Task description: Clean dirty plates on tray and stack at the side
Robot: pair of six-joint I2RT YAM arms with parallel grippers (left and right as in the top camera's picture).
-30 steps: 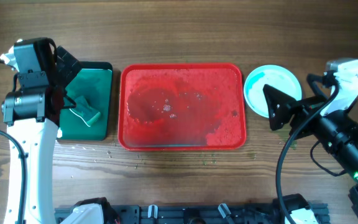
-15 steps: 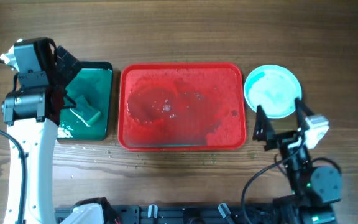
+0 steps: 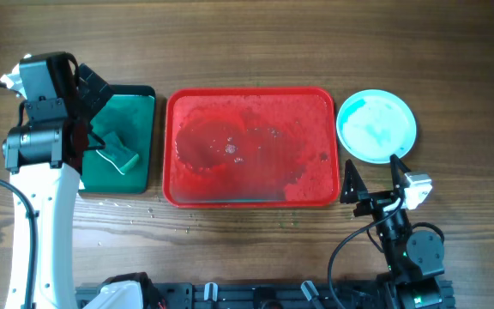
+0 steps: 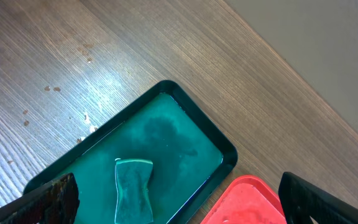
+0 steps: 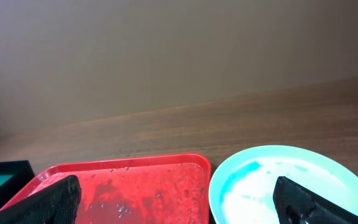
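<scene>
The red tray (image 3: 251,146) lies mid-table, wet and smeared, with no plates on it; it also shows in the right wrist view (image 5: 135,186) and at the edge of the left wrist view (image 4: 247,202). A pale aqua plate (image 3: 376,125) with teal smears sits right of the tray on the wood, also in the right wrist view (image 5: 291,180); whether more plates lie under it I cannot tell. My right gripper (image 3: 376,184) is open and empty, low near the table's front edge, below the plate. My left gripper (image 3: 93,112) is open and empty above the green tray.
A dark green tray (image 3: 123,142) with a teal sponge (image 3: 114,146) lies left of the red tray; both show in the left wrist view, tray (image 4: 191,143) and sponge (image 4: 133,190). Water droplets speckle the wood in front of the trays.
My right arm has pulled back from beside the plate toward the front edge of the table and folded down. The left arm, the plate and both trays have not moved.
</scene>
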